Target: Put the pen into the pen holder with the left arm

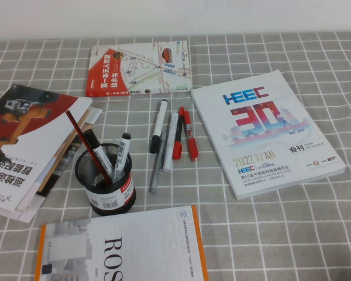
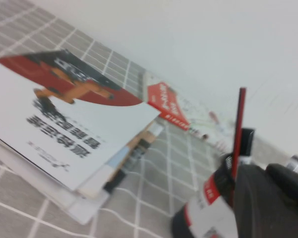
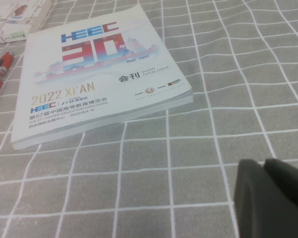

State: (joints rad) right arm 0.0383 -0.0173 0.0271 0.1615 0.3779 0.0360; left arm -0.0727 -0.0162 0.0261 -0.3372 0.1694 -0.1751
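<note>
The pen (image 1: 158, 126), a thick white marker with black cap and black tail, lies on the checked cloth right of the pen holder (image 1: 108, 193). The holder, a black mesh cup with a red-and-white label (image 2: 208, 203), contains a red pencil (image 1: 85, 143) and two similar black-capped markers (image 1: 122, 155), all standing up. Only a bit of my right arm shows in the high view. In the left wrist view, my left gripper (image 2: 262, 172) hangs close beside the holder, shut with nothing in it. The right wrist view has my right gripper (image 3: 264, 164) shut and empty over bare cloth.
Beside the pen lie a slim white pen (image 1: 171, 140), a grey pen (image 1: 156, 170) and two red pens (image 1: 185, 133). A white catalogue (image 1: 266, 134) is at the right and a map book (image 1: 139, 68) at the back. Stacked booklets (image 1: 29, 140) lie left and a ROS book (image 1: 128, 249) in front.
</note>
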